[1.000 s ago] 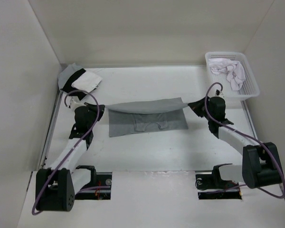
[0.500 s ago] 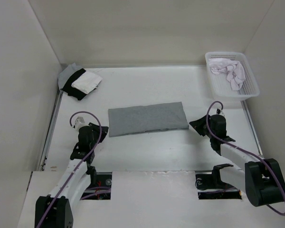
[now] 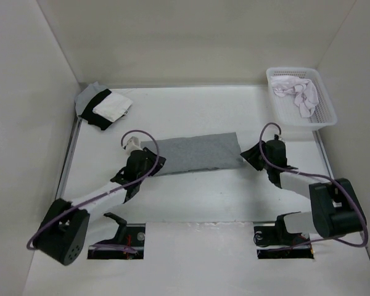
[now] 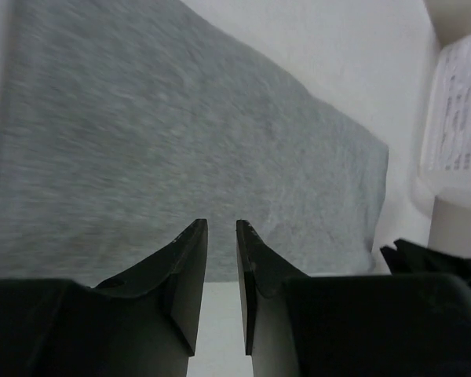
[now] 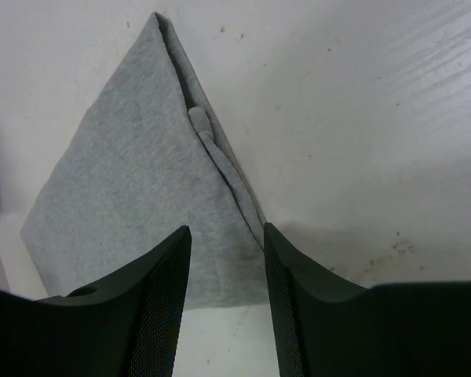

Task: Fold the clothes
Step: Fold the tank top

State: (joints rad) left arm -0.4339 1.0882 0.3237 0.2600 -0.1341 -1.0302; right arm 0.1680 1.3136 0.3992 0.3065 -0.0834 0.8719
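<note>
Returned to the left and right ends of the folded heather-grey knit tank top (image 3: 197, 153), both jaws are held apart, likely for regripping.

The tank top (image 3: 197, 153) is heather-grey, the basket (image 3: 324, 102) white, garment (image 3: 299, 92) perhaps pinkish.

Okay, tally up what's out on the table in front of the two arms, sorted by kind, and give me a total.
folded grey garment: 1
stack of black, white and grey clothes: 1
white mesh basket: 1
crumpled white garment, lying in that basket: 1
Total: 4
</note>
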